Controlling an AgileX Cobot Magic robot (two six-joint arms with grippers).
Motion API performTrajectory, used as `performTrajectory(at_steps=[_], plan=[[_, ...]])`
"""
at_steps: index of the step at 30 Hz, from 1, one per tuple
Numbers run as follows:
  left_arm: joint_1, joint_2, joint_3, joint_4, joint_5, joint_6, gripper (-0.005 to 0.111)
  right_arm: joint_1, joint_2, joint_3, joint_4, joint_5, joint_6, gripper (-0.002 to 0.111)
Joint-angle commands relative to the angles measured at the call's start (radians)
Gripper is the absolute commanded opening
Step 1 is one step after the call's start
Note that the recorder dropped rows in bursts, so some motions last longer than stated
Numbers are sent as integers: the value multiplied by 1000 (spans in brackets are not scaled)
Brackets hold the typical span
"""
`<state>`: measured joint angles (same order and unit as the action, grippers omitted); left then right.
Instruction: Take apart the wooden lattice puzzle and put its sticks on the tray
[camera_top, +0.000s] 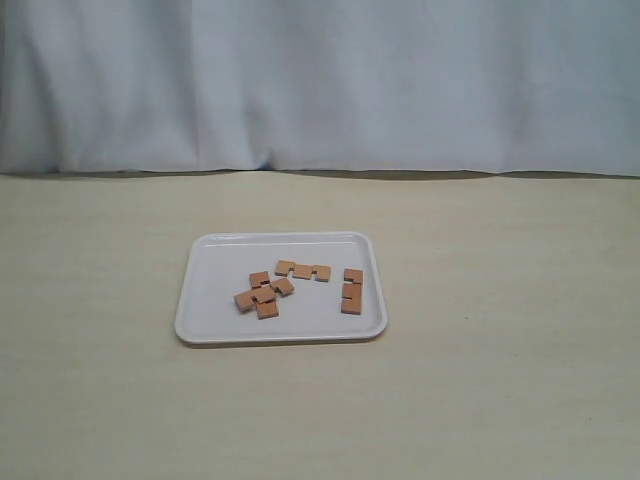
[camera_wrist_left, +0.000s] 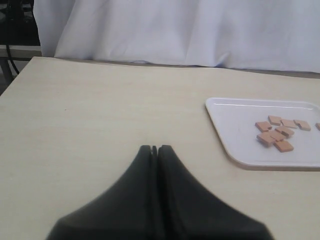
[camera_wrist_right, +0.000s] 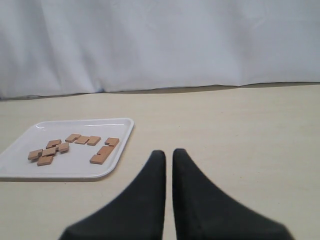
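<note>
Nearest to us, the left gripper (camera_wrist_left: 154, 148) hangs over bare table (camera_top: 500, 400), its two black fingers pressed together and gripping nothing. The right gripper (camera_wrist_right: 168, 152) also hangs over the table, its fingers almost together with only a thin slit between them, and it too is empty. Both are well apart from the work, and neither shows in the exterior view.

Farther on, a white tray (camera_top: 215, 250) lies flat in the middle of the table. All the sticks rest on it. Toward its left, a crossed pair (camera_top: 262, 294) lies one stick over the other in an X. We cannot tell whether their notches are still locked. Just beyond them, a single stick (camera_top: 302, 270) lies with its long axis running left to right, notches seemingly toward the near edge. At the right, another stick (camera_top: 352, 290) lies with its long axis running near to far, its notch facing left.

We judge the sticks light, stiff and hard, not fragile, but thin and flat enough to slide on the smooth tray. The best hold looks to be across a stick's narrow width, near an end clear of the crossing.

Farthest back, a pale curtain (camera_top: 320, 80) hangs behind the table.
</note>
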<state>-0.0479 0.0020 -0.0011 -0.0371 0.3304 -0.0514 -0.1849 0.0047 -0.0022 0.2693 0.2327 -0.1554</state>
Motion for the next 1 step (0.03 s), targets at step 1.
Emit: performTrajectory(at_steps=[1], plan=[[2, -2, 1, 0, -8, 3, 0, 1, -5, 2, 2, 4, -9, 5]])
